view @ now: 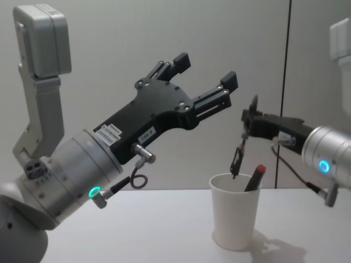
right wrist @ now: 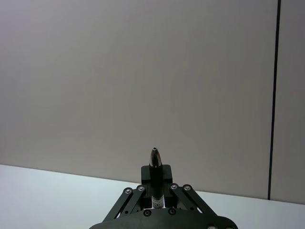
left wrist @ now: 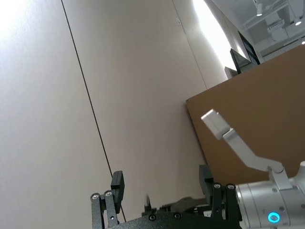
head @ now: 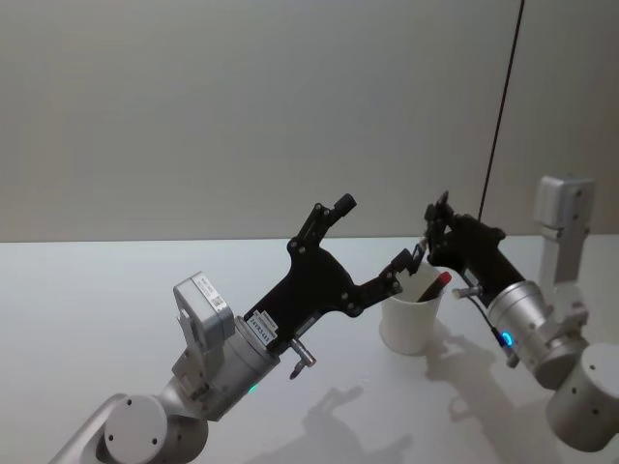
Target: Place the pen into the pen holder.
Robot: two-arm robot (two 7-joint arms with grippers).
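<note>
You are looking at two pens and one cup. The black pen (view: 238, 158) is hanging tip-up just above the rim of the pen holder (view: 235, 218), its lower end dipping toward the opening, and the right claw (view: 248, 127) is pinching its upper end, fingers clamped on it. In the right wrist view the pen (right wrist: 155, 179) is poking out between the closed fingers, showing a dark tapered end. It is slim and dark, with a pale band near the claw. A second pen (view: 254, 177), dark with a red cap, is already leaning inside the pen holder against the side nearer the right arm. The pen holder is a plain white tapered cup with a rolled rim, standing upright on the white counter (head: 97, 280). The left claw (view: 203, 76) is hovering in the air up and to the left of the pen holder, well apart from it, its fingers spread wide and gripping nothing.
</note>
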